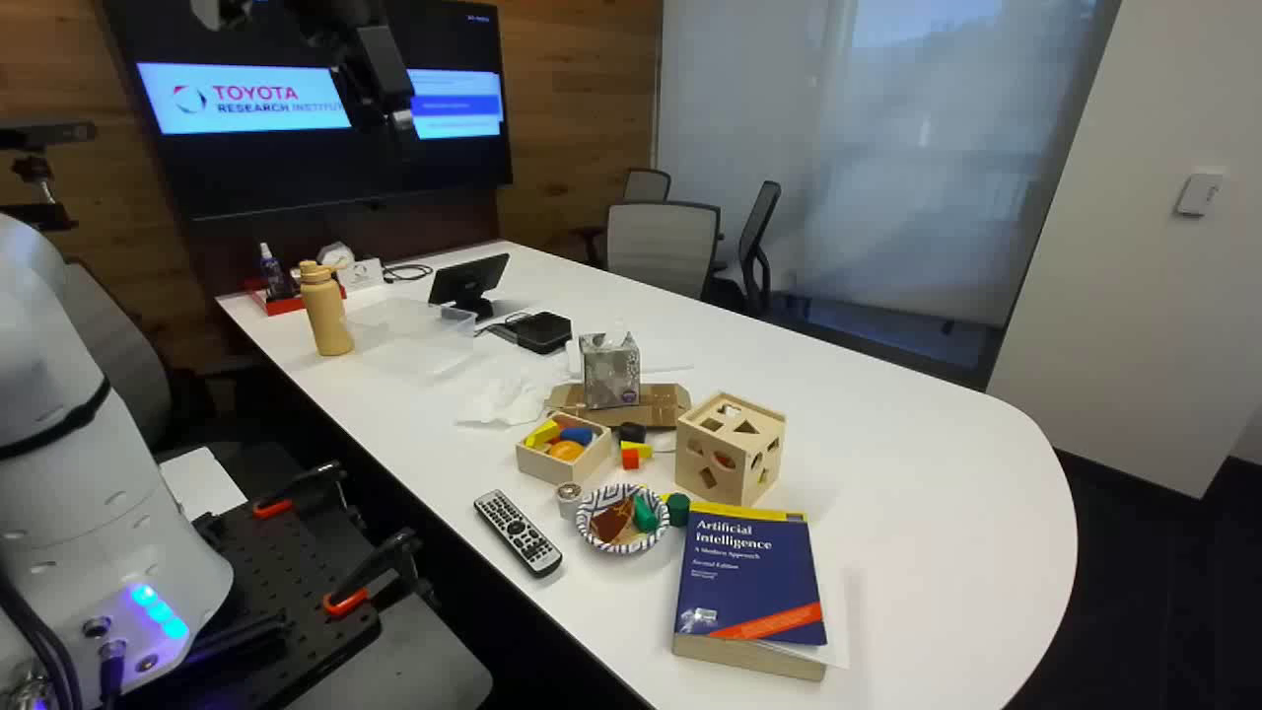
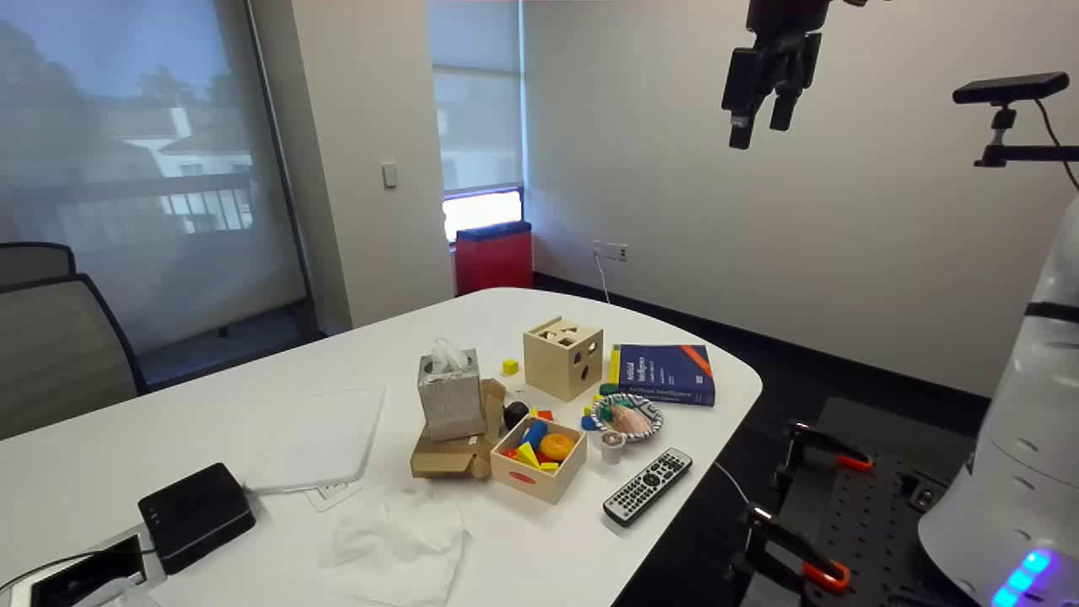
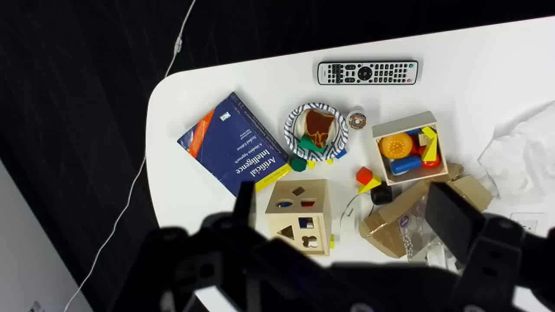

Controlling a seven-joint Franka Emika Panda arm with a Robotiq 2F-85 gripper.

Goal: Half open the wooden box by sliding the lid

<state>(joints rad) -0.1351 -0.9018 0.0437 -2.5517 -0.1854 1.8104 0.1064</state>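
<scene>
The wooden box is a pale cube with cut-out holes, standing upright on the white table beside the blue book. It also shows in an exterior view and in the wrist view. Its lid is a thin pale panel with holes on top, also visible in an exterior view and in the wrist view. The lid appears to cover the whole top. Part of it is hidden by the gripper in the wrist view. My gripper is open and empty, high above the table, its fingers wide apart.
A blue book and a patterned bowl are near the box. A wooden tray of colourful pieces, a remote and loose blocks lie around. A tissue box stands on cardboard beside the box.
</scene>
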